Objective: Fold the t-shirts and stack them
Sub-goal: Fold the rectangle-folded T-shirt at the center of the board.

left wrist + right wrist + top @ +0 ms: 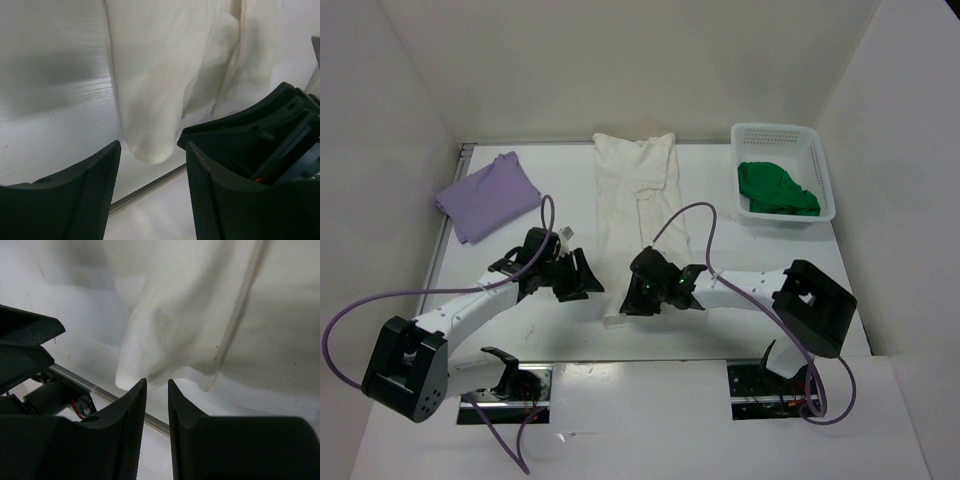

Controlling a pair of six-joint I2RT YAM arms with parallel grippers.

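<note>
The white t-shirt [635, 190] lies folded lengthwise down the middle of the table, its near end between my two grippers. The lavender t-shirt [488, 195] lies folded at the back left. The green t-shirt [775, 190] is crumpled in the basket. My left gripper [582, 280] is open and empty just left of the white shirt's near end [160, 75]. My right gripper [638, 295] sits just right of it. In the right wrist view its fingers [135, 405] stand a narrow gap apart at the hem [200, 315], with nothing between them.
A white perforated basket [827, 185] stands at the back right. A metal strip [145, 187] runs along the table's near edge just below the shirt's end. White walls enclose the table at left, back and right. The two grippers are close together.
</note>
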